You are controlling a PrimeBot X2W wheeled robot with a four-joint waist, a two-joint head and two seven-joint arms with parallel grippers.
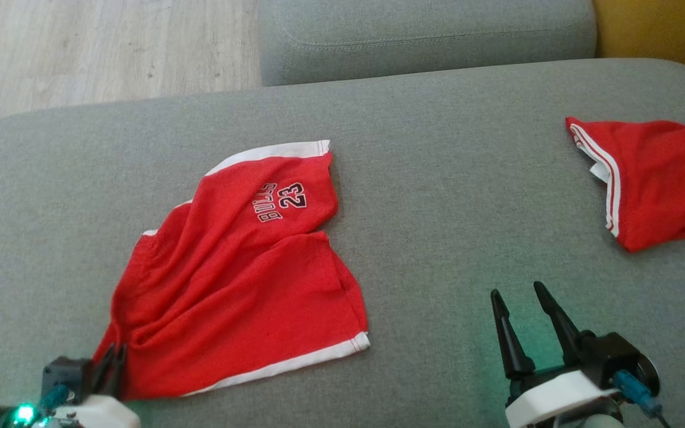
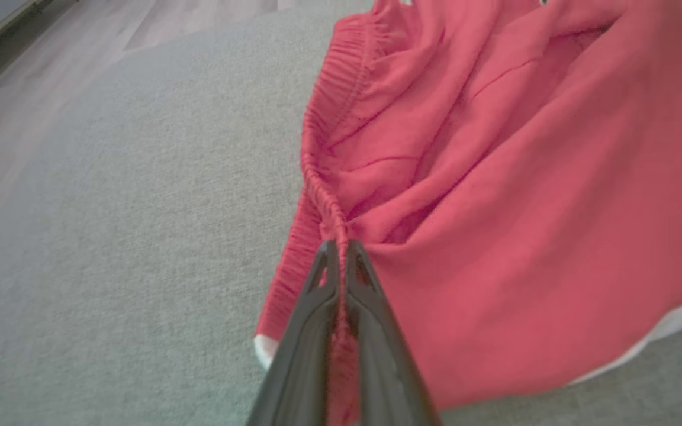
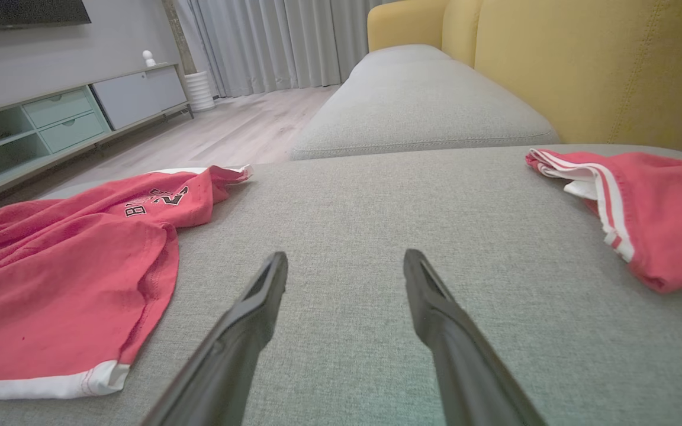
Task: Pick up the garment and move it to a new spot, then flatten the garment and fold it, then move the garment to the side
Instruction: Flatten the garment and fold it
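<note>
The garment [image 1: 235, 279] is a pair of red shorts with white hems and a "BULLS 23" print, lying crumpled on the grey cushion [image 1: 431, 196] left of centre. My left gripper [image 1: 113, 356] is shut on its gathered waistband at the near left corner; the left wrist view shows the red elastic edge [image 2: 329, 201] pinched between the two dark fingers [image 2: 311, 307]. My right gripper [image 1: 518, 297] is open above bare cushion to the right of the shorts [image 3: 63, 278], with nothing between its fingers [image 3: 258, 302].
A second red garment with white stripes [image 1: 651, 178] lies at the right edge of the cushion. Another grey cushion [image 1: 426, 35] adjoins at the back, with a yellow backrest [image 3: 584, 65] on the right. Wooden floor [image 1: 99, 47] lies beyond the left edge.
</note>
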